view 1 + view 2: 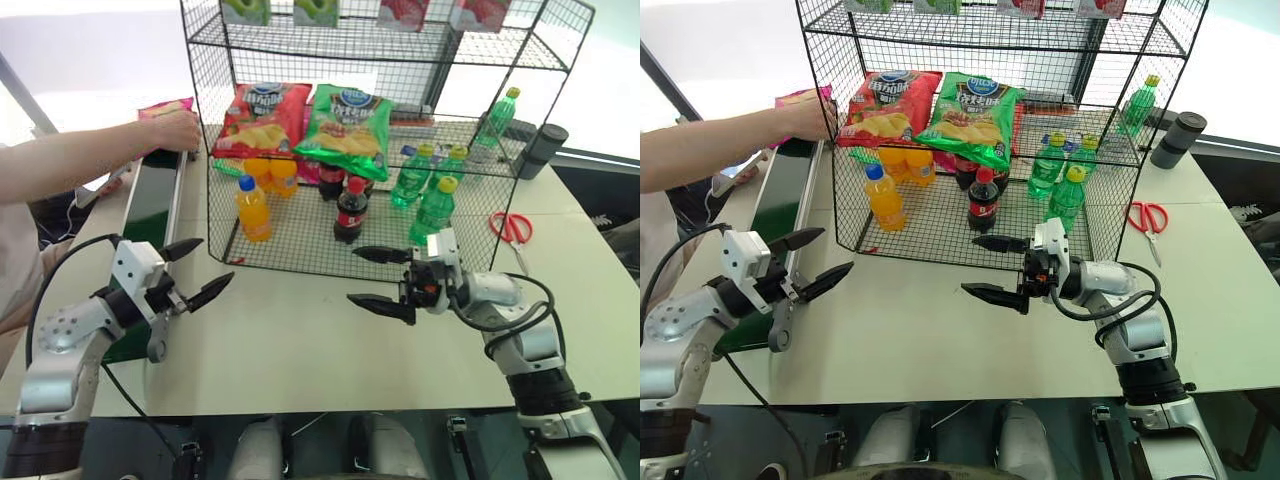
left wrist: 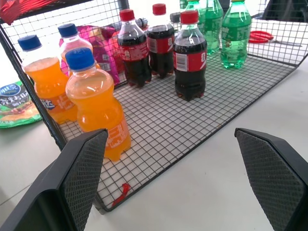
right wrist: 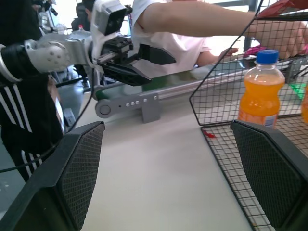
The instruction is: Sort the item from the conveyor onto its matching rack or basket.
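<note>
Your pink bag (image 1: 165, 108) isn't up for grabs yet: it sits at the far left, at the far end of the conveyor (image 1: 152, 205), with a person's hand (image 1: 176, 130) on it. From what shows, it looks like it lies crosswise to the belt, but most of it is covered by that hand, so I can't call its long axis for sure.

The left end effector (image 1: 196, 270) hovers over the near left part of the desk (image 1: 300, 350), just beside the belt's near end, fingers spread wide and nothing between them. The right end effector (image 1: 381, 279) is mid-desk in front of the rack (image 1: 400, 140), pointing left, jaws also wide apart and empty.

So the bag lies far and slightly left of your left end effector, straight up the belt. The right one is well apart from it, with the rack's near left corner standing roughly between. I'd say the left arm is the obvious pick here: it's nearer and already lined up alongside the belt. Probably best to wait until the person's hand pulls clear and the bag rides down toward you before reaching.
</note>
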Robot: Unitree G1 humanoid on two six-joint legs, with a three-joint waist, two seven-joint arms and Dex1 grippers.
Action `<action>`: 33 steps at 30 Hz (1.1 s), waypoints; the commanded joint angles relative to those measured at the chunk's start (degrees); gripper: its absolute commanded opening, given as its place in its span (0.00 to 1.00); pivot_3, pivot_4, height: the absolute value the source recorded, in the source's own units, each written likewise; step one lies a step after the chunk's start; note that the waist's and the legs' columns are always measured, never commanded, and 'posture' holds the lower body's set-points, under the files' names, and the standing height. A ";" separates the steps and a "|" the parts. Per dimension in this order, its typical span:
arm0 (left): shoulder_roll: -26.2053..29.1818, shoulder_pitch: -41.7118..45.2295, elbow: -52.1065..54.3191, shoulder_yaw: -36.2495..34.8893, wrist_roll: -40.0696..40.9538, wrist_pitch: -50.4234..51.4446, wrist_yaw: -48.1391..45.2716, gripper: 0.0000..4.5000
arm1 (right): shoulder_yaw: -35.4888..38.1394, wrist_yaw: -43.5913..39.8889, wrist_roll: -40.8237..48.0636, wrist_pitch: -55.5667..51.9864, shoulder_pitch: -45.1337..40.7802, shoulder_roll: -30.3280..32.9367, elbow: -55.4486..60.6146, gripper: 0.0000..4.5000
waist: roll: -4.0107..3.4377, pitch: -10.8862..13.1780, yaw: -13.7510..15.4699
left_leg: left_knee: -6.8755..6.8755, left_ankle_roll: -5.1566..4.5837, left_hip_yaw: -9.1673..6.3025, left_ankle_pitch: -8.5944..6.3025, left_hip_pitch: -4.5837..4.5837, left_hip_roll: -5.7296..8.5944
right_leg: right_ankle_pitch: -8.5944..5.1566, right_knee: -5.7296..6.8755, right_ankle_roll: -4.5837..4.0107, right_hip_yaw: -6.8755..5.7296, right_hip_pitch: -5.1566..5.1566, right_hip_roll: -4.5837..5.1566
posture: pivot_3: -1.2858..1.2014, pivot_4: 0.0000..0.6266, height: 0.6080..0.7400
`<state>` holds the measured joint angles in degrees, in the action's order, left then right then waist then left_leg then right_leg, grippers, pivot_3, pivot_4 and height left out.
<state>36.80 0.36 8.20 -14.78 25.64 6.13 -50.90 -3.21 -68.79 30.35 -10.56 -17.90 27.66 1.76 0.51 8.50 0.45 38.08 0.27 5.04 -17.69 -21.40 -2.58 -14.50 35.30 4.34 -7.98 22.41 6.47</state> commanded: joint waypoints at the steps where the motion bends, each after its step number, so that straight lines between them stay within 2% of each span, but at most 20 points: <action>1: 0.46 -1.08 2.34 -1.91 0.68 -0.38 0.45 1.00 | 0.31 -0.32 -1.13 2.47 -1.00 -0.15 -0.01 0.97 | 0.00 0.00 0.00 | 0.00 0.00 0.00 0.00 0.00 0.00 | 0.00 0.00 0.00 0.00 0.00 0.00 | 0.52 0.24 1.00; 16: 0.43 -3.22 1.64 -3.15 -3.21 -4.22 4.55 1.00 | 0.21 0.64 -4.50 5.35 -1.40 -0.39 -1.83 0.97 | 0.00 0.00 -0.05 | -0.01 0.00 0.01 0.00 0.00 -0.01 | 0.00 -0.01 0.00 0.00 0.01 0.00 | 0.52 0.24 1.00; 21: 1.62 -6.54 0.67 -3.87 -9.60 -11.57 5.88 1.00 | -0.26 2.06 -6.23 6.88 -0.64 -1.33 -2.12 0.97 | 0.00 0.00 -0.20 | -0.02 0.00 0.02 0.00 -0.01 -0.02 | 0.00 -0.01 0.00 0.00 0.03 0.00 | 0.52 0.24 1.00; 24: 3.87 -9.03 -1.97 -5.32 -17.66 -21.11 8.55 1.00 | -0.32 2.22 -6.65 7.04 -0.38 -1.23 -2.04 0.97 | -0.01 0.01 -0.19 | -0.03 0.00 0.03 0.00 -0.01 -0.02 | 0.00 -0.01 0.00 0.00 0.05 0.00 | 0.52 0.24 1.00; 33: 3.31 -16.73 -3.13 -16.51 -31.04 -32.49 23.72 1.00 | -1.28 1.19 -7.99 9.23 -2.70 -1.96 -5.51 0.97 | -0.02 0.01 -0.24 | -0.06 -0.03 0.07 -0.02 -0.02 -0.04 | 0.00 -0.02 -0.01 0.00 0.10 0.07 | 0.52 0.24 1.00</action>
<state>40.06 -15.47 4.77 -28.09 -3.02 -23.90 -30.11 -4.31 -67.13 22.31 -2.66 -19.35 25.99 -3.86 0.49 8.51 0.21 38.02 0.25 5.12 -17.71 -21.41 -2.62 -14.50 35.28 4.33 -7.99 22.51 6.55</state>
